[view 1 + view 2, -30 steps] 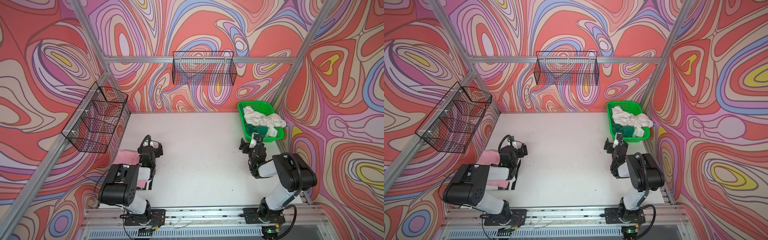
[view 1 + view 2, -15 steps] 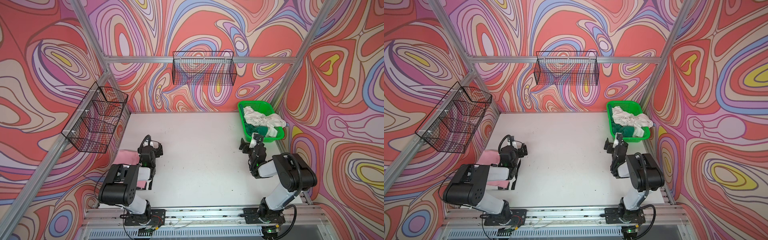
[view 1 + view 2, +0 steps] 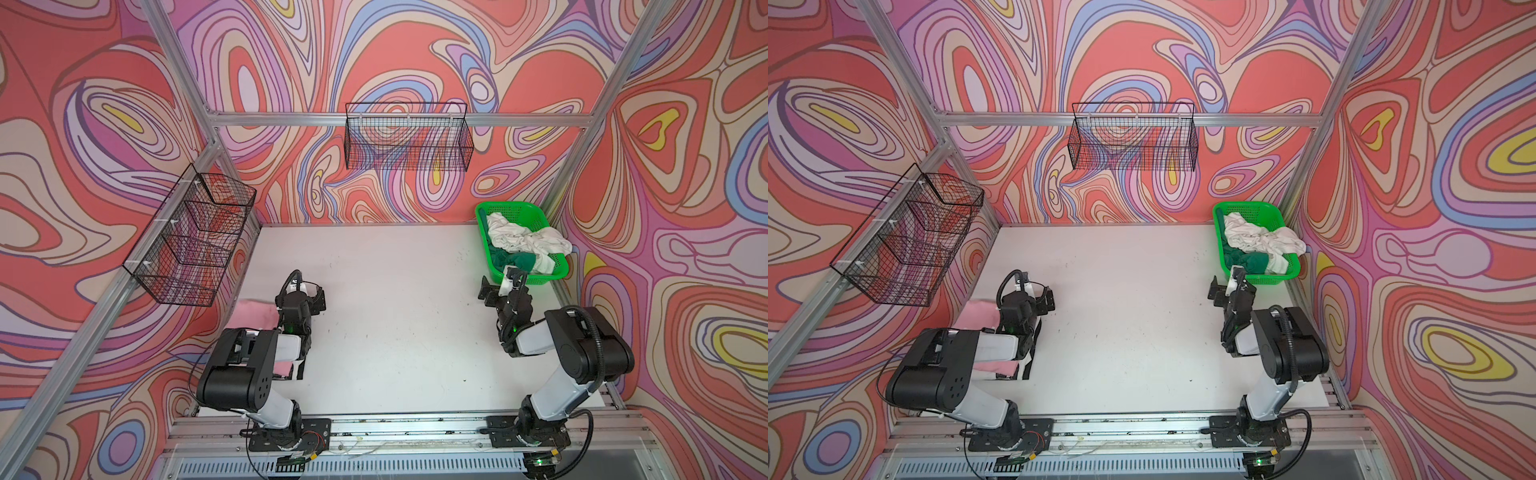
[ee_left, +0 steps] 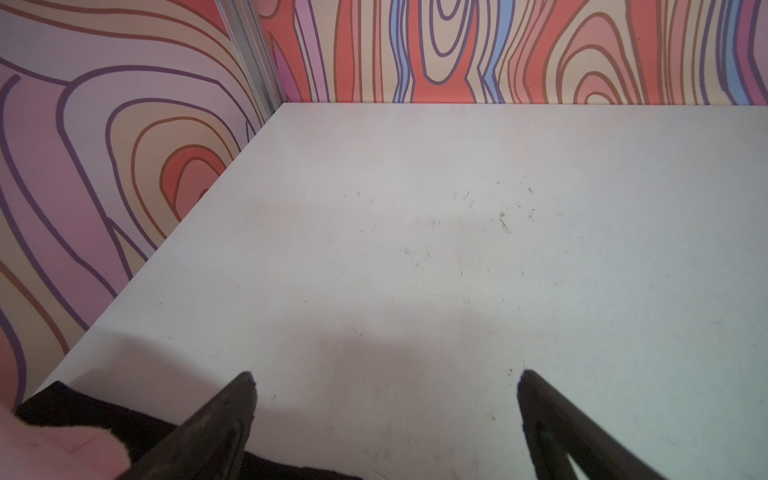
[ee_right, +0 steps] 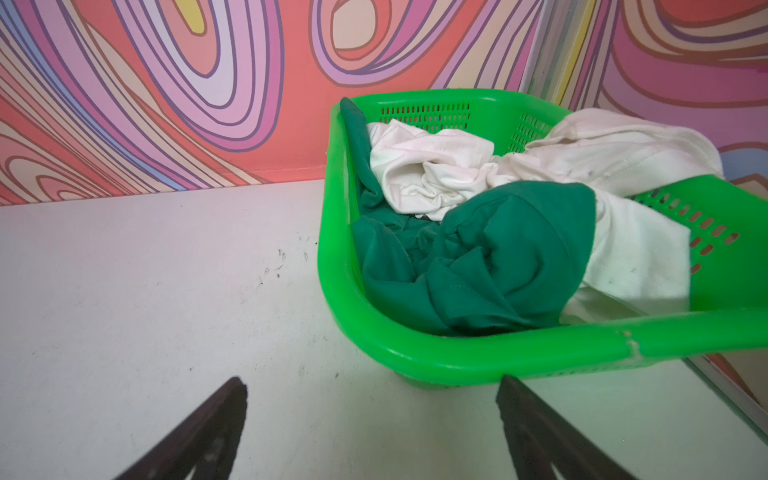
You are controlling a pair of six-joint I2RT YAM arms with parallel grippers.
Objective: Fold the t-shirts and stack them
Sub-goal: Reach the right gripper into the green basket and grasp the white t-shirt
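The right gripper (image 5: 372, 379) stands wide open and holds nothing. Its fingers hang apart, low over the bare desk (image 3: 395, 311). Just ahead of it, a little toward the side wall, sits the basket (image 5: 457, 353), whose near rim comes close to one fingertip without touching it. In the basket, nearest the gripper, lies the crumpled green shirt (image 5: 498, 257). The white shirt (image 5: 436, 170) is bunched behind and beside it, with one part draped over the right rim. Both top views show the same pile in the basket (image 3: 515, 212), at the desk's far corner.

The left gripper (image 4: 385, 374) is also spread wide and empty, with only bare desk between and ahead of its fingers. The pink shirt (image 3: 253, 316) lies flat on the desk just beside this gripper, on its outer side toward the wall. It runs back under the arm, which hides part of it.

Each arm is folded, with the elbow raised and the forearm reaching forward and low. Both grippers point at the back wall, well apart from each other.
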